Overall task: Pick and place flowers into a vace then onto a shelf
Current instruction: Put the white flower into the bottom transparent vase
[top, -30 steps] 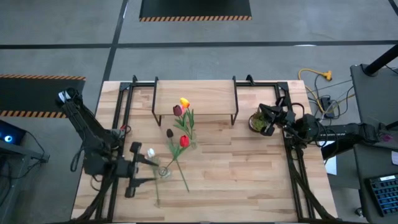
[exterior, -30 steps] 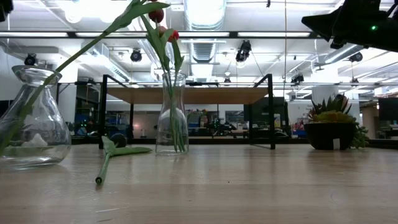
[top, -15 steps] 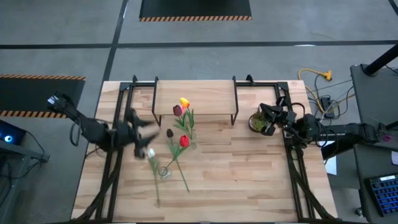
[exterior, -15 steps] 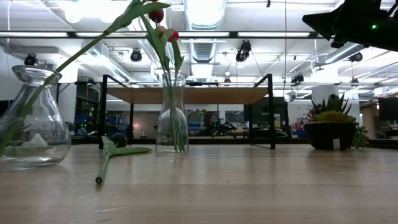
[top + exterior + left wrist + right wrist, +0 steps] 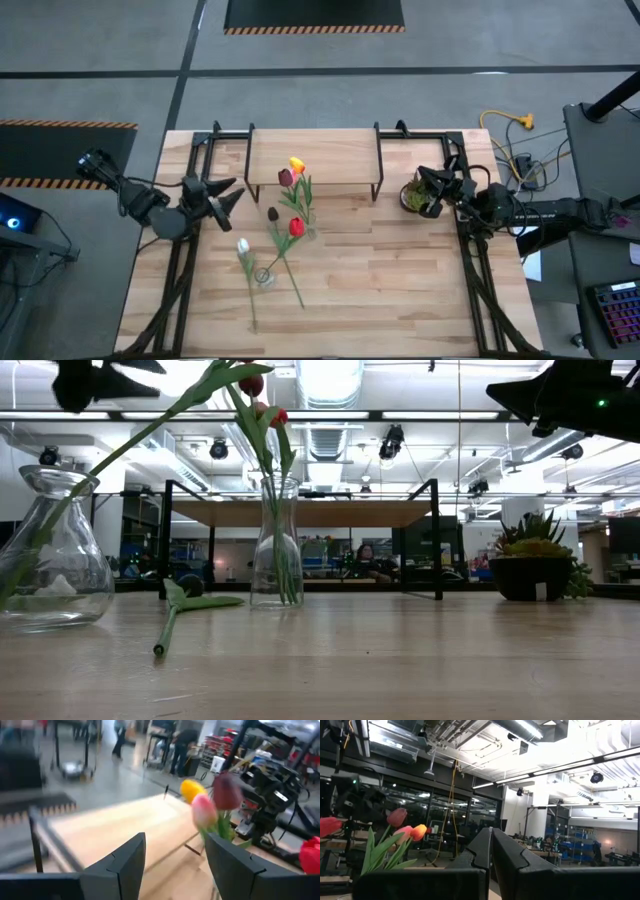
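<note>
A tall glass vase [image 5: 306, 226] [image 5: 277, 542] stands in front of the shelf [image 5: 312, 158] and holds yellow, maroon and pink tulips [image 5: 204, 811]. A round glass vase [image 5: 263, 276] [image 5: 55, 550] holds a red tulip [image 5: 296, 227] that leans out of its mouth. A white tulip [image 5: 243, 246] and a dark maroon tulip [image 5: 272, 213] lie flat on the table. My left gripper [image 5: 224, 195] [image 5: 172, 865] hangs open above the table, left of the shelf, pointing at the tall vase. My right gripper [image 5: 430, 196] [image 5: 491, 851] is shut beside the potted plant.
A small spiky potted plant [image 5: 413, 195] [image 5: 535, 565] sits by the shelf's right legs, under my right gripper. Black frame rails [image 5: 185, 270] run along both table sides. Bare tabletop [image 5: 400, 280] stretches across the near right. People show in the room beyond.
My left gripper has drawn back from beside the round vase near the front edge, moving toward the far edge, and has turned to point toward the table's right. The white tulip stays where it lay. My right arm has kept still.
</note>
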Robot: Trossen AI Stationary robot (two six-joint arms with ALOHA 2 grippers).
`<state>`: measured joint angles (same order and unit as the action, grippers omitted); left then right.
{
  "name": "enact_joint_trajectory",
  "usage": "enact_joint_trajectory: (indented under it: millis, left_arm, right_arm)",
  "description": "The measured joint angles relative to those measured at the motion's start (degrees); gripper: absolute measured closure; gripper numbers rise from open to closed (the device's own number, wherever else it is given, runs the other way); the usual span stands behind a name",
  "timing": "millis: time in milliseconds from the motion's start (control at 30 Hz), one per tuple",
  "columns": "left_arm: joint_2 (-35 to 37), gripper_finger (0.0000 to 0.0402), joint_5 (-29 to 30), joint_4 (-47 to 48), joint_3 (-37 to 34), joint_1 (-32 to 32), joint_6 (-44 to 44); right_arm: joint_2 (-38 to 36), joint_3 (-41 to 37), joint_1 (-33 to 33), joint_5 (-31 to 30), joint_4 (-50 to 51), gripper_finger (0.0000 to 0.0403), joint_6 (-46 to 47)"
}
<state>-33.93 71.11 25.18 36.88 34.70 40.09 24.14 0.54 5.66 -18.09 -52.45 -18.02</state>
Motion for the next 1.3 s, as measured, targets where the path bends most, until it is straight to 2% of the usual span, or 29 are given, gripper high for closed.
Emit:
enact_joint_trajectory:
  millis: [100, 267, 533, 700, 867, 1100, 1300]
  left_arm:
    - [-0.01, 0.0213, -2.95, 8.20, 0.07, -0.02, 12.78]
    - [-1.21, 0.0213, -14.39, 15.55, 0.22, -0.02, 31.46]
    - [-6.20, 0.0213, -27.14, 25.52, 0.48, -0.02, 52.71]
    - [-8.92, 0.0213, -33.94, 26.07, 0.48, -0.01, 58.46]
    - [-12.77, 0.0213, -37.63, 26.07, 0.55, -0.02, 62.67]
    - [-20.20, 0.0213, -48.84, 26.05, 0.55, 0.00, 69.97]
    - [-23.80, 0.0213, -51.03, 25.92, 0.55, 0.00, 70.84]
  right_arm:
    - [0.02, 0.00, 0.00, 0.00, 0.00, 0.0394, 0.00]
    - [0.01, 0.00, 0.01, 0.00, 0.00, 0.0394, 0.00]
    - [0.01, 0.00, 0.01, -0.01, -0.04, 0.0394, 0.00]
    - [0.00, 0.00, 0.01, 0.00, -0.06, 0.0394, 0.00]
    - [0.02, 0.00, 0.01, 0.00, -0.07, 0.0394, 0.00]
    - [0.02, 0.00, -0.01, -0.01, -0.09, 0.0394, 0.00]
    - [0.02, 0.00, -0.01, 0.00, -0.09, 0.0394, -0.02]
